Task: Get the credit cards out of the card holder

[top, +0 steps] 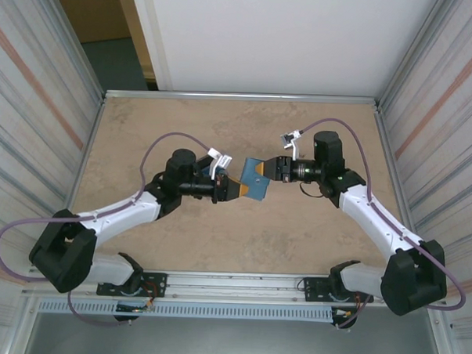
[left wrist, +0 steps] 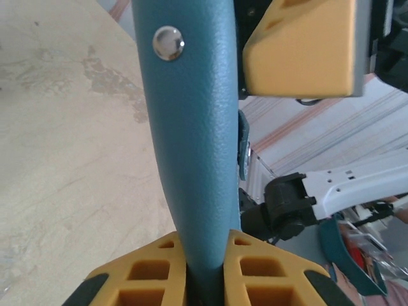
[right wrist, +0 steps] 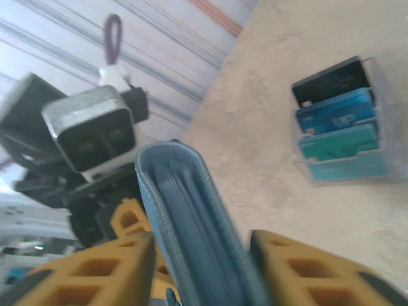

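The two arms are meeting over the middle of the desk (top: 183, 128), with the teal card holder (top: 255, 180) hanging in the air between them, clear of the surface. The left fingers (top: 237, 189) are clamping one edge of it. In the left wrist view the yellow pads are pressing against both faces of the leather with no gap, and the card holder is standing upright out of them, its round metal snap button (left wrist: 168, 43) facing the camera.

The right fingers (top: 265, 172) are straddling the opposite end. In the right wrist view they are sitting on either side of the folded card holder, close to it. They are not pressing on it, just flanking it. That view is looking into the fold, where paler grey-blue pocket layers are showing. Whether any cards are sitting in those pockets cannot be made out.

Beyond the right fingers, three credit cards (right wrist: 335, 121), black, blue and teal-green, are standing stepped one behind another in a clear stand (right wrist: 376, 169) resting on the desk, well apart from the card holder.
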Controlling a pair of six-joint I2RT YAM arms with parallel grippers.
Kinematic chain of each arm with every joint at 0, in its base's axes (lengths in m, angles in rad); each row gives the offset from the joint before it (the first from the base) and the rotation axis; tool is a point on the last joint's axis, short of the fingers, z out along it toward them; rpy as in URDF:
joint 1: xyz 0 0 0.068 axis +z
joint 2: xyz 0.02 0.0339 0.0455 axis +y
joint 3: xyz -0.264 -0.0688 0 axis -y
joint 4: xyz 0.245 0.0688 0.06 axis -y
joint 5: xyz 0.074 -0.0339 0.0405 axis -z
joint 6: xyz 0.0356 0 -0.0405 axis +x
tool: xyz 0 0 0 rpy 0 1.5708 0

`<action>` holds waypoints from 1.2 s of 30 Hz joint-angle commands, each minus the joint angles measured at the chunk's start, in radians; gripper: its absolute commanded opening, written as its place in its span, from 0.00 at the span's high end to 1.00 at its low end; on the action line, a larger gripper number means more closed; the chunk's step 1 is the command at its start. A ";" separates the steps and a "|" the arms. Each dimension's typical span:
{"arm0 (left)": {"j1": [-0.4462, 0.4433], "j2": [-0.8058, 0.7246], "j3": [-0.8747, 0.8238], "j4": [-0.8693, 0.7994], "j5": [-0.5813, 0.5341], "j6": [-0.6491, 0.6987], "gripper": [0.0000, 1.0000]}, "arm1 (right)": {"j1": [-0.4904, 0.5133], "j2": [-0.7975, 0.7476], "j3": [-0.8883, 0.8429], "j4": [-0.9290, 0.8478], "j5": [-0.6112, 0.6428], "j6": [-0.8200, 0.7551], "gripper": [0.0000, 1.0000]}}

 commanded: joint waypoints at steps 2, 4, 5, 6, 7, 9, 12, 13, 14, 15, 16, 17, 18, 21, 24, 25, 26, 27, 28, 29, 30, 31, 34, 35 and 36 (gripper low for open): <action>-0.031 -0.074 0.018 -0.100 -0.194 0.097 1.00 | 0.029 -0.031 0.062 -0.147 0.232 -0.047 0.44; -0.052 -0.098 0.012 -0.137 -0.289 0.123 1.00 | 0.054 -0.048 0.077 -0.199 0.365 -0.043 0.41; -0.061 -0.112 0.008 -0.146 -0.332 0.132 1.00 | 0.068 -0.058 0.084 -0.225 0.447 -0.031 0.38; -0.069 -0.119 0.003 -0.151 -0.365 0.137 1.00 | 0.080 -0.064 0.088 -0.249 0.508 -0.017 0.35; -0.076 -0.128 -0.002 -0.155 -0.405 0.140 1.00 | 0.092 -0.074 0.091 -0.270 0.563 -0.002 0.35; -0.083 -0.136 -0.013 -0.154 -0.458 0.140 1.00 | 0.123 -0.092 0.085 -0.286 0.642 0.027 0.35; -0.092 -0.131 -0.019 -0.142 -0.503 0.135 1.00 | 0.190 -0.123 0.070 -0.292 0.758 0.063 0.38; -0.094 -0.127 -0.021 -0.138 -0.517 0.133 1.00 | 0.213 -0.132 0.066 -0.292 0.792 0.075 0.39; -0.094 -0.122 -0.021 -0.129 -0.530 0.130 1.00 | 0.237 -0.141 0.066 -0.295 0.829 0.086 0.39; -0.094 -0.119 -0.023 -0.121 -0.539 0.127 1.00 | 0.254 -0.145 0.063 -0.296 0.855 0.095 0.40; -0.095 -0.114 -0.024 -0.115 -0.552 0.123 1.00 | 0.276 -0.150 0.065 -0.299 0.886 0.104 0.40; -0.095 -0.110 -0.024 -0.113 -0.567 0.117 1.00 | 0.293 -0.152 0.066 -0.301 0.914 0.113 0.40; -0.094 -0.106 -0.023 -0.112 -0.577 0.113 1.00 | 0.309 -0.154 0.066 -0.301 0.933 0.117 0.41; -0.095 -0.096 -0.021 -0.106 -0.599 0.103 1.00 | 0.357 -0.143 0.073 -0.295 0.989 0.130 0.42; -0.095 -0.083 -0.016 -0.103 -0.599 0.098 1.00 | 0.384 -0.107 0.093 -0.292 1.008 0.138 0.43; -0.095 -0.076 -0.012 -0.103 -0.594 0.098 1.00 | 0.392 -0.091 0.104 -0.291 1.010 0.136 0.43; -0.095 -0.071 -0.010 -0.103 -0.591 0.098 1.00 | 0.399 -0.076 0.111 -0.291 1.014 0.137 0.43; -0.095 -0.067 -0.007 -0.105 -0.587 0.096 1.00 | 0.407 -0.059 0.124 -0.290 1.015 0.137 0.44; -0.095 -0.062 -0.005 -0.102 -0.585 0.095 1.00 | 0.416 -0.042 0.134 -0.287 1.014 0.132 0.44; -0.095 -0.060 -0.005 -0.101 -0.581 0.095 1.00 | 0.422 -0.025 0.144 -0.286 1.012 0.131 0.45; -0.095 -0.059 -0.005 -0.097 -0.579 0.092 1.00 | 0.430 -0.008 0.155 -0.282 1.009 0.128 0.45; -0.095 -0.058 -0.007 -0.094 -0.579 0.091 1.00 | 0.436 0.009 0.165 -0.278 1.005 0.126 0.46; -0.095 -0.060 -0.011 -0.091 -0.580 0.090 1.00 | 0.452 0.052 0.184 -0.264 1.000 0.125 0.47; -0.095 -0.060 -0.012 -0.091 -0.581 0.090 1.00 | 0.457 0.064 0.190 -0.257 1.000 0.125 0.48; -0.095 -0.061 -0.012 -0.093 -0.582 0.089 1.00 | 0.461 0.076 0.196 -0.254 1.001 0.125 0.48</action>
